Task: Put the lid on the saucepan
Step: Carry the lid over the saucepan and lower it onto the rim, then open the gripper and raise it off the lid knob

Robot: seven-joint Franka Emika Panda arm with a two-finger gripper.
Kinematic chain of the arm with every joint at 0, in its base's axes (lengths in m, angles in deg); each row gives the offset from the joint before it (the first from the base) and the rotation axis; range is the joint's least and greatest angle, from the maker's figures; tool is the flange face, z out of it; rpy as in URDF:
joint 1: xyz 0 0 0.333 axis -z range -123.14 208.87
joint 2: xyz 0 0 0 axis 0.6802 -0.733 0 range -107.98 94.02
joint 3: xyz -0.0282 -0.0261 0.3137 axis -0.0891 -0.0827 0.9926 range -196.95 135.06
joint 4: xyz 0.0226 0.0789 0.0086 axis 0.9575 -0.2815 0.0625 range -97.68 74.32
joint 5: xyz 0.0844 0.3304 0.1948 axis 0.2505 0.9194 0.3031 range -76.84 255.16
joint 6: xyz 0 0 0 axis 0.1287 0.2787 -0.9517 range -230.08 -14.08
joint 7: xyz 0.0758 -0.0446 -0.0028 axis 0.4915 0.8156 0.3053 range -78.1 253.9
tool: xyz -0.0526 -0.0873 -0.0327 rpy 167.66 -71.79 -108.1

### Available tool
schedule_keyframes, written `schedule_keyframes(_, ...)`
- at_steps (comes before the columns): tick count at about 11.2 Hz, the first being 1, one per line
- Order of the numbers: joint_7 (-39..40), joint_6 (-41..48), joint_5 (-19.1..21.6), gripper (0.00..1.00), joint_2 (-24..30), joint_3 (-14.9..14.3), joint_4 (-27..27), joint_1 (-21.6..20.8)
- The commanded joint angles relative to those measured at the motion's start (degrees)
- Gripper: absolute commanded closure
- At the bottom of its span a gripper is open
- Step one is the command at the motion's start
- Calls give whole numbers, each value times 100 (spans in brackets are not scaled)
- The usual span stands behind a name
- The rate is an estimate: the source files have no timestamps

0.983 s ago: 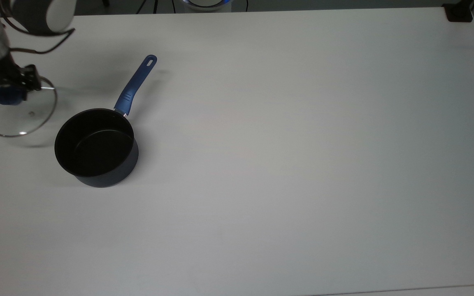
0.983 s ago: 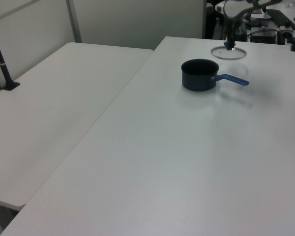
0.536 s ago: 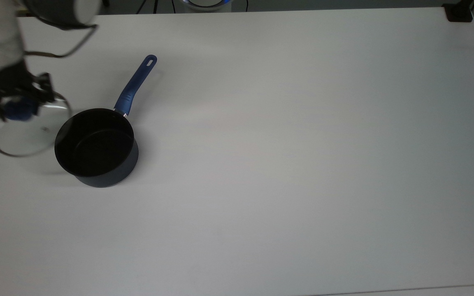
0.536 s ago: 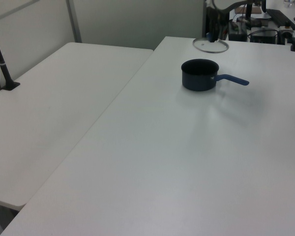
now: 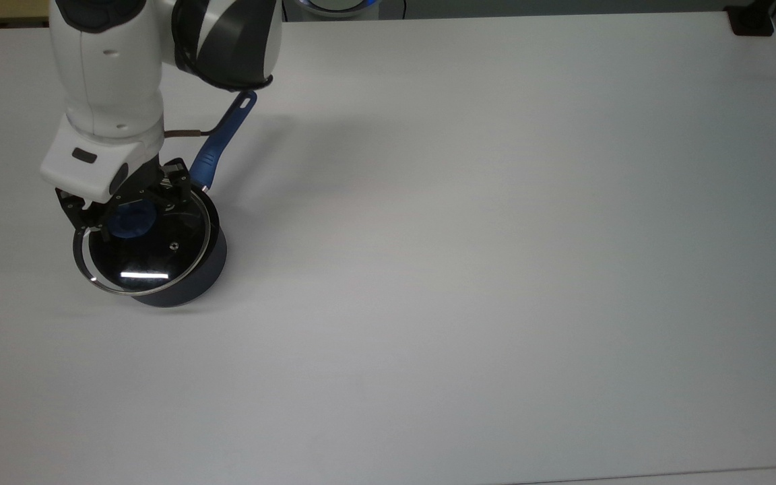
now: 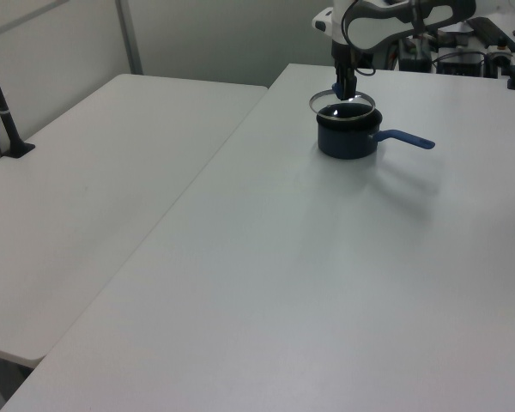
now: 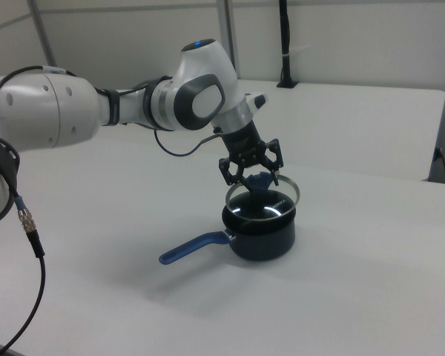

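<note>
- The table [image 5: 496, 269] is white, and the pan [image 5: 179, 286] stands near the top view's left edge, its handle [image 5: 223, 138] pointing up and to the right.
- The arm [image 7: 133, 104] reaches over the pan.
- The gripper [image 5: 131, 210] is clamped on the blue knob [image 5: 131, 219] of the lid [image 5: 152, 266].
- The lid hangs just above the pan's mouth (slightly tilted in the right view) and is not seated.
- Earlier the lid was beside the pan, toward the top view's left; now it covers the opening.
</note>
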Motion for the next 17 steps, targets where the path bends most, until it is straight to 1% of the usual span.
schedule_keyframes(1,-26,181,-185,47,19,-107,-39,-69)
schedule_keyframes(3,96,286,-202,46,63,-107,-136,-43)
schedule_keyframes(4,97,286,-202,46,89,-107,-293,-69)
schedule_keyframes(7,62,278,-228,46,98,-54,-426,-104)
schedule_keyframes(9,27,269,-273,44,98,-54,-462,-104)
schedule_keyframes(11,26,286,-273,44,107,-36,-470,-122)
schedule_keyframes(13,-52,286,-273,43,107,77,-471,-122)
schedule_keyframes(16,-105,295,-281,42,133,104,-505,-201)
schedule_keyframes(17,-114,287,-281,38,168,104,-610,-210)
